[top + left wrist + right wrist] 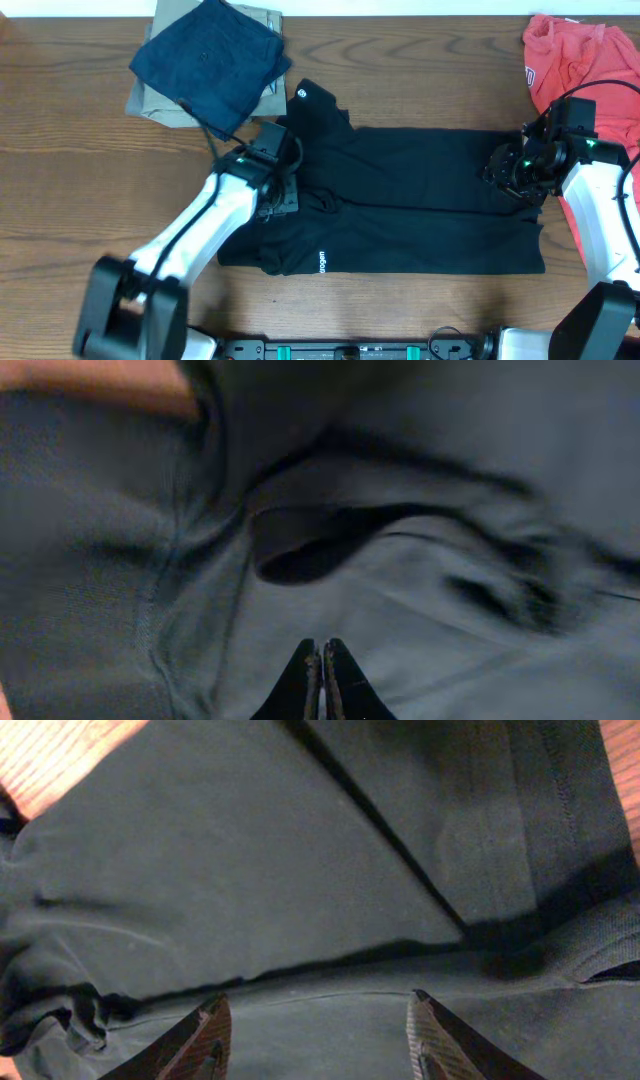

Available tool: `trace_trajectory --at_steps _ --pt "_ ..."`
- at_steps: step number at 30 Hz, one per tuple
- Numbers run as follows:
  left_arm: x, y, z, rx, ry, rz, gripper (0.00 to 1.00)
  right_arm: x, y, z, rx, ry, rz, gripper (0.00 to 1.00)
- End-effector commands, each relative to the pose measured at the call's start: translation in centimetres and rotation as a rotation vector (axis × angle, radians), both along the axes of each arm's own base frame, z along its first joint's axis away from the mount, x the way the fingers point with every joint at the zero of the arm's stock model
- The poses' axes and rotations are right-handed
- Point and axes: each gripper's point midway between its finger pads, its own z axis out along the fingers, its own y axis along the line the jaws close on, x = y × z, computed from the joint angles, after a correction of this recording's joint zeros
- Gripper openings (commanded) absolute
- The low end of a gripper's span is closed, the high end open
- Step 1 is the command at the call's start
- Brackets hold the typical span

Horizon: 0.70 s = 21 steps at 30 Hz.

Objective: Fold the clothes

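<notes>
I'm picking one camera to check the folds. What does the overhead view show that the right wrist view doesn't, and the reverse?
Only overhead: the whole black T-shirt, the left gripper at its collar end, the navy garment on the khaki garment, the red garment. Only right wrist: a close view of the right gripper's fingers spread over a fold edge, and hem stitching. Both: black T-shirt on the wooden table.

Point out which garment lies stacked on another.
The navy blue folded garment, top left in the overhead view: it rests on the khaki-tan garment. The black T-shirt and the red garment lie directly on the table.
</notes>
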Motion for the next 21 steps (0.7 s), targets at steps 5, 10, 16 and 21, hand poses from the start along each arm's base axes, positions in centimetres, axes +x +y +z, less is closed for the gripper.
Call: trace_trajectory --at_steps 5,10,16,21 --pt "-2.2 2.0 -3.6 0.109 0.156 0.004 0.06 0.1 0.4 0.0 0.014 0.005 0.005 0.55" --pt "-4.1 2.8 -4.2 0.140 0.230 0.006 0.06 0.0 0.5 0.0 0.014 0.009 0.005 0.54" --pt "-8.2 3.7 -6.7 0.138 0.332 0.053 0.06 -0.6 0.3 -0.2 0.002 0.034 -0.002 0.53" --pt "-9.8 3.5 -7.6 0.094 0.373 0.066 0.06 -0.9 0.1 -0.5 -0.005 0.051 -0.018 0.53"
